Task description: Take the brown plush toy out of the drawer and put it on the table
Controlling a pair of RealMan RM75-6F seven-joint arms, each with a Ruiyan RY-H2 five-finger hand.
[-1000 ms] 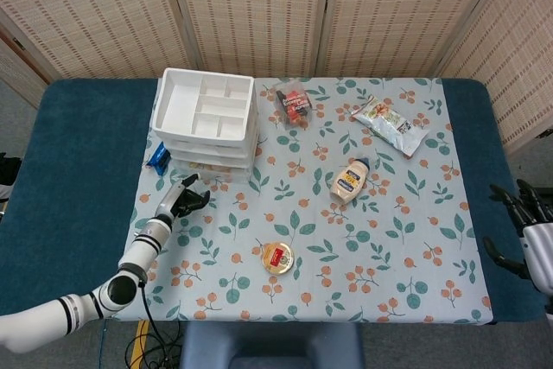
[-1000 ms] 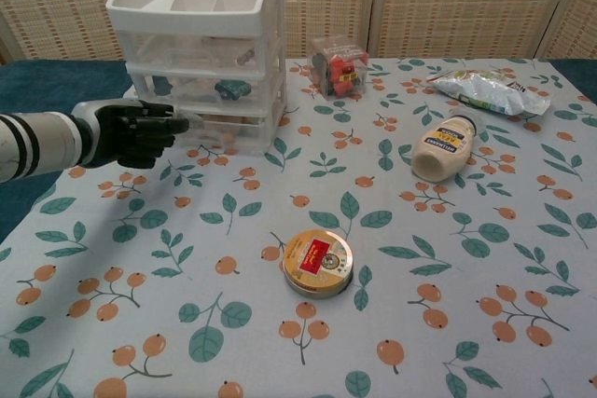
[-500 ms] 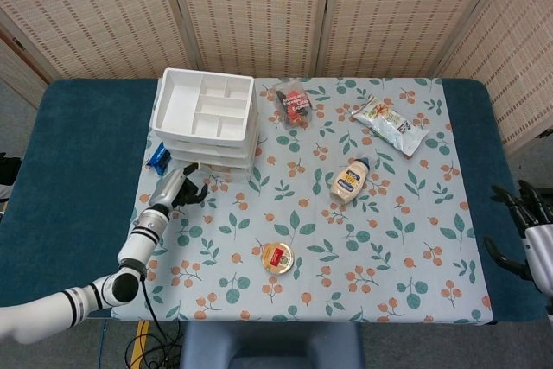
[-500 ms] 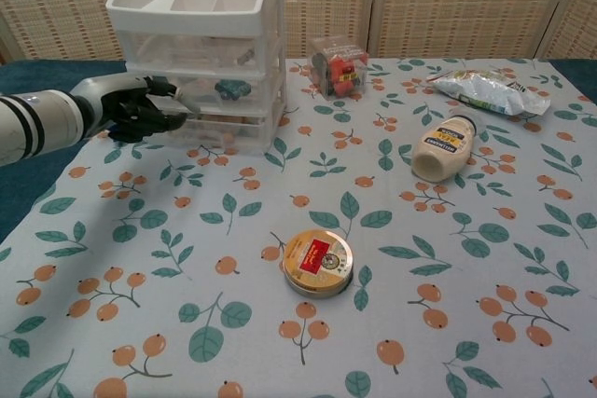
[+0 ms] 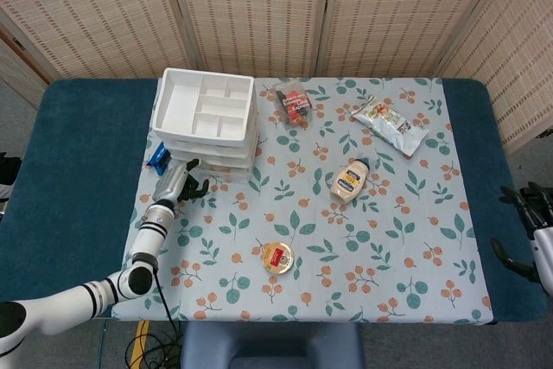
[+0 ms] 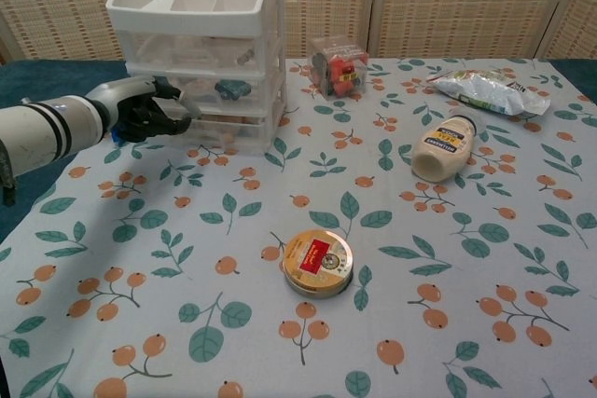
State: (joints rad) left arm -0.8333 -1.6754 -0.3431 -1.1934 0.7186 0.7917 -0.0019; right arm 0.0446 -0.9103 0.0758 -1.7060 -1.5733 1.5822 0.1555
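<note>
1. Left hand (image 6: 149,111) is at the front of the white drawer unit (image 6: 201,48), far-left part of the bench (image 5: 78,170). Fingers curled at the bottom drawer (image 6: 224,128) front; looks like contact, but can't tell if it has actually hooked the pull.
2. Right hand (image 5: 529,231) hangs off the right edge of the bench, fingers apart, holding nothing.
3. Brown plush toy: not visible. All drawers look closed; the walls are translucent, with something brownish low down, too blurred to call.
4. Step: opening the drawer, reach essentially done.
5. Next: secure the front lip and pull straight toward the near edge. The unit looks light and may slide instead.
6. Round tin (image 6: 318,263) and mayo bottle (image 6: 445,148) are well apart from the drawer path.
</note>
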